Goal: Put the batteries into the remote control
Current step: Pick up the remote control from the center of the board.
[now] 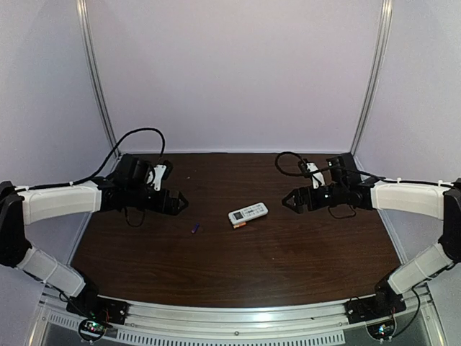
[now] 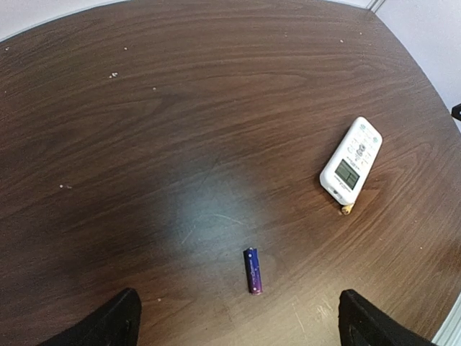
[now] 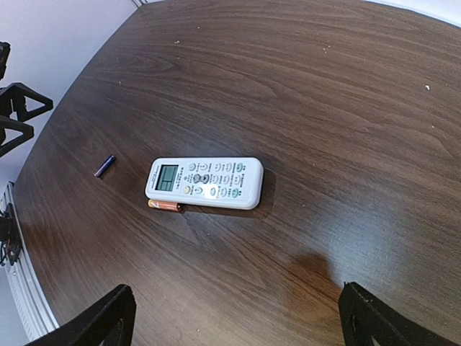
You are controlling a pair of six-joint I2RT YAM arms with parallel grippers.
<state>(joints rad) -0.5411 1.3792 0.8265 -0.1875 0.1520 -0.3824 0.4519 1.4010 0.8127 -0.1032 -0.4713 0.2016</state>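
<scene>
I see a dark wood-grain counter (image 1: 288, 259) with three things lying on it. The remote control (image 1: 248, 213) lies face up near the middle. The orange battery (image 1: 239, 225) sits against its edge at 7 o'clock. The purple battery (image 1: 194, 228) lies apart at the remote's 8 o'clock.

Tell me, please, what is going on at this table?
Nothing is being handled yet. The left arm and the right arm hover at either side of the dark wooden table, jaws wide open and empty. Between them, the small white rectangular remote control lies face up, buttons and display showing. The slim orange battery lies close against its edge; the slim purple battery lies apart, nearer the left arm. Neither battery is loaded.
</scene>
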